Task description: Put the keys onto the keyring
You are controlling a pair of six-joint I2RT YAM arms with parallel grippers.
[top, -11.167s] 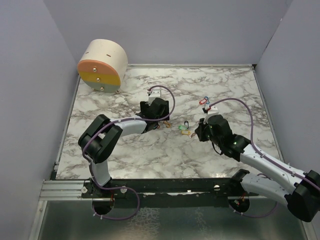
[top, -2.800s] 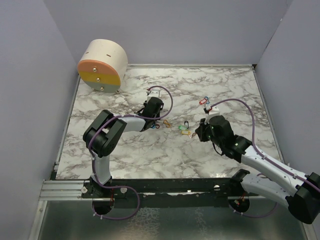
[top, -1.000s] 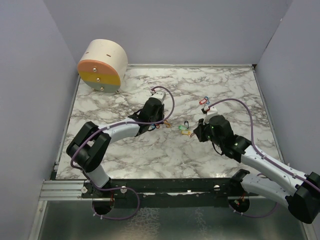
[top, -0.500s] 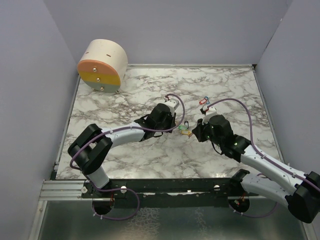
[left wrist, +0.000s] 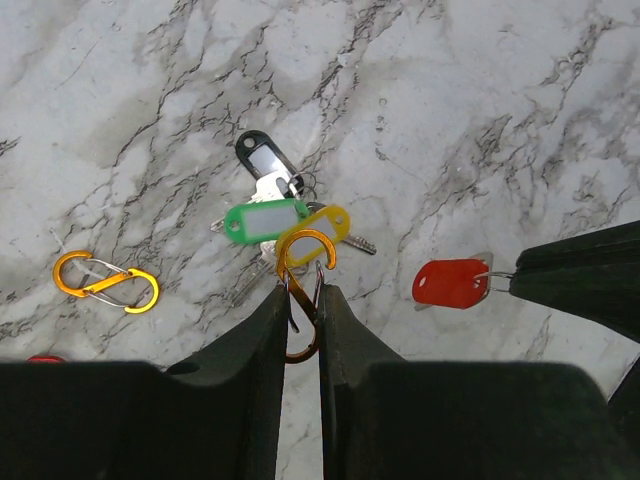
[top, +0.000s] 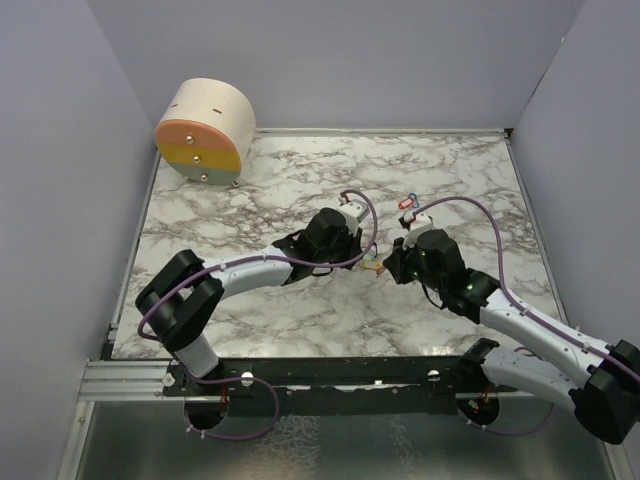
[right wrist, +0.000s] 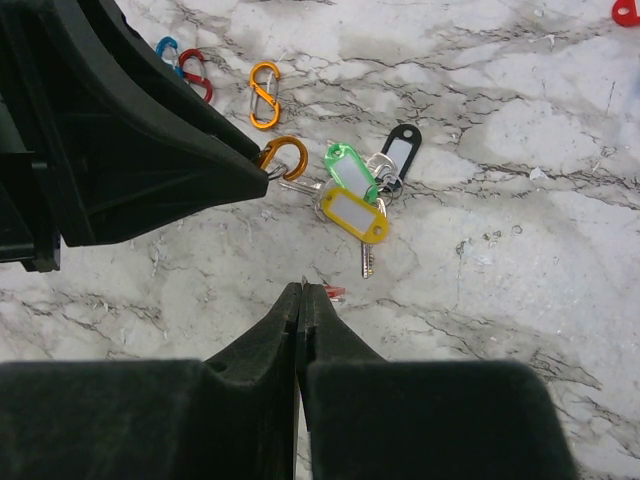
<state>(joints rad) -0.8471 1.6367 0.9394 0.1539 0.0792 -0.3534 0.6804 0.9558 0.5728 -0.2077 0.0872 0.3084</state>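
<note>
My left gripper [left wrist: 300, 292] is shut on an orange carabiner keyring [left wrist: 303, 262], whose upper loop pokes out past the fingertips. Just beyond it on the marble lie keys with a green tag [left wrist: 264, 220], a yellow tag [left wrist: 322, 224] and a black tag [left wrist: 260, 155]. My right gripper [right wrist: 302, 289] is shut on the ring of a red-tagged key [left wrist: 450, 283], held just above the table to the right of the keyring. In the top view the two grippers [top: 358, 240] [top: 392, 263] nearly meet over the key pile [top: 373, 263].
A spare orange S-shaped carabiner [left wrist: 106, 283] lies left of the keys, with red [right wrist: 197, 73] and blue [right wrist: 167, 46] ones beyond. Another red and blue clip [top: 407, 201] lies behind the right arm. A round wooden drum [top: 205, 130] stands at the back left corner.
My left arm has swung right across the table, carrying the orange keyring up to the key pile. The right gripper has edged slightly left, still shut on the red key.
</note>
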